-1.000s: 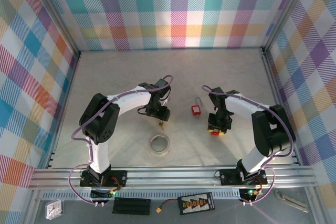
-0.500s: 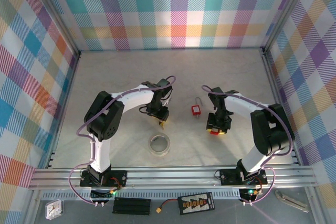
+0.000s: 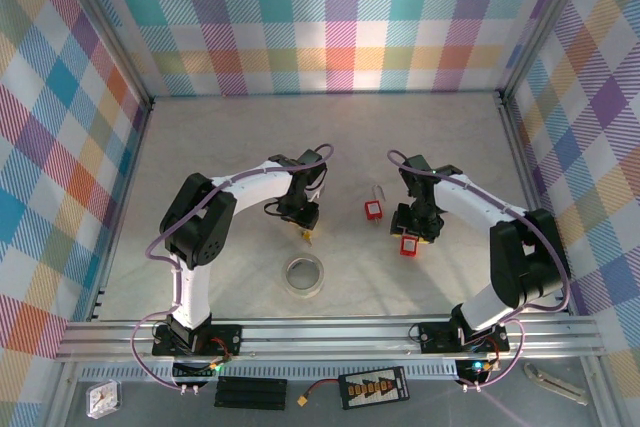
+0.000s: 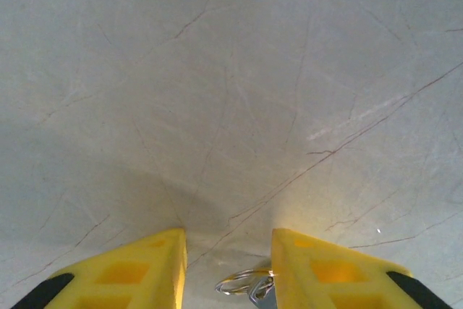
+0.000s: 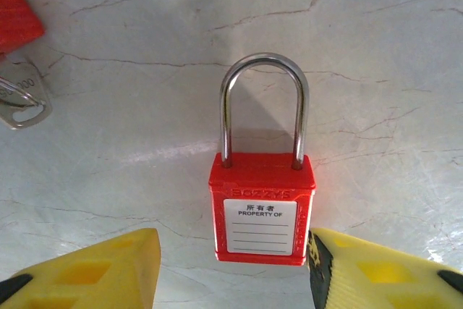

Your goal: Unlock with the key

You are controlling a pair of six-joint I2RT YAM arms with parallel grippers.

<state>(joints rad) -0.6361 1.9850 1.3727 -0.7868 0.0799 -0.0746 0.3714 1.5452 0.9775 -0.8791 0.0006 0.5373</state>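
Unlock job, quick status: my left gripper (image 4: 228,240) is low over the table (image 4: 231,70) with its yellow jaws spread either side of the key ring (image 4: 246,281). The ring sits closer to the right-hand finger and isn't pinched, as far as I can see. My right gripper (image 5: 233,240) is spread too, straddling the red padlock (image 5: 262,208), which lies flat, label up, shackle pointing away from me. One finger is right beside the body and the other is well apart from it. What worries me is that the ring is off-centre, so closing from here could just shove it sideways or catch the loose ring instead of the key, and then I've got no control over the blade. Same deal on the right, where an uneven squeeze would probably spin the lock. There's also a second lock (image 3: 374,209) close by. At the corner of my right wrist view a spare key (image 5: 22,99) lies next to a red body, though it's too cropped to tell if it's plugged in.
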